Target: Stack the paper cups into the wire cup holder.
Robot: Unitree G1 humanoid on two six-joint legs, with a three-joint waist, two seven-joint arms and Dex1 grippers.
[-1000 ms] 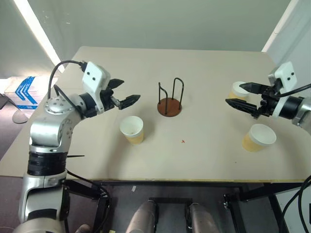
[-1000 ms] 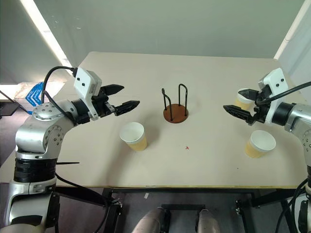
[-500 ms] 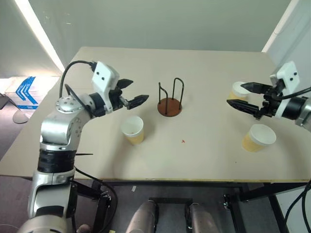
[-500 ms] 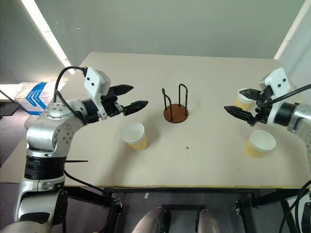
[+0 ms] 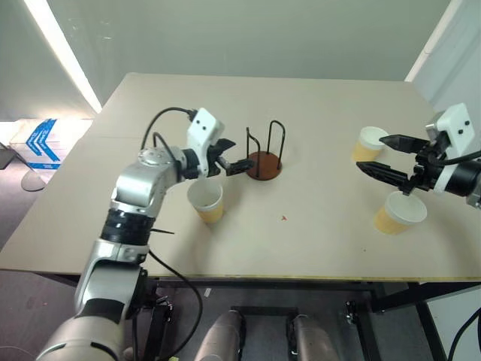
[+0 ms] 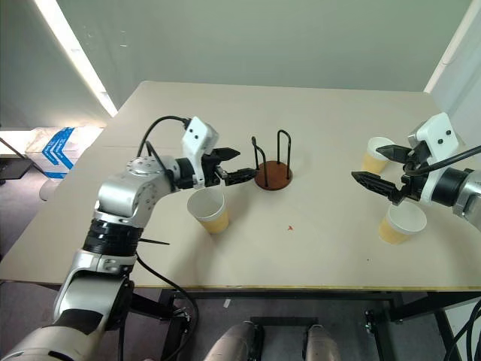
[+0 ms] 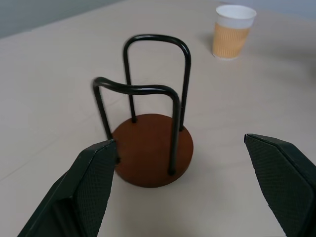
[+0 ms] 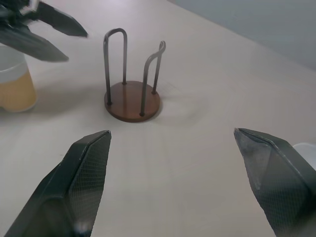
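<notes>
While the left gripper (image 5: pixel 231 159) is hanging wide and empty beside the wire cup holder (image 5: pixel 263 164), it is risking toppling it; the right gripper (image 5: pixel 387 156) is also gaping empty among 2 paper cups (image 5: pixel 400 213).

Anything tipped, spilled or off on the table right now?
Nothing stands out. All three paper cups stand upright and apart on the table; none is in the wire cup holder yet, which stands upright too. There's a tiny red speck on the table, nothing spilled.
</notes>
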